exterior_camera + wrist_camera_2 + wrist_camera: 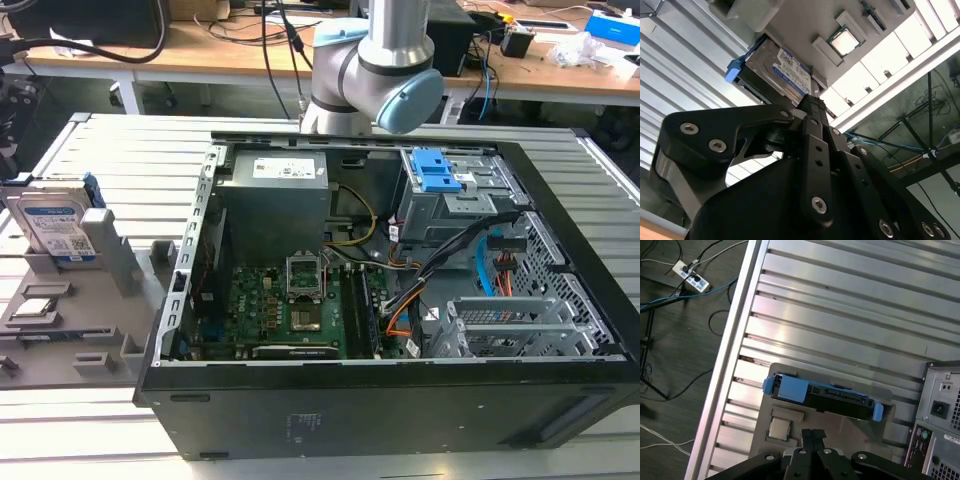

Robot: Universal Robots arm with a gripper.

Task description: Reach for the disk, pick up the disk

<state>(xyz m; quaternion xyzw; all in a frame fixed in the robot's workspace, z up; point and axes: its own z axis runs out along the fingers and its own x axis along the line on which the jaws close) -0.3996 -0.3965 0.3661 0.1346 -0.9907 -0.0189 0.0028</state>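
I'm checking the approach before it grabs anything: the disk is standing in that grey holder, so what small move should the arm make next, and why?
Probably ease the gripper across until it sits over the upper edge of the disk. In the first wrist view it hangs over the grey holder near the square chip, apart from the disk, which stands on edge.

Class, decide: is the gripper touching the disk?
Apart. In the first wrist view, bare grey holder shows between the gripper and the disk.
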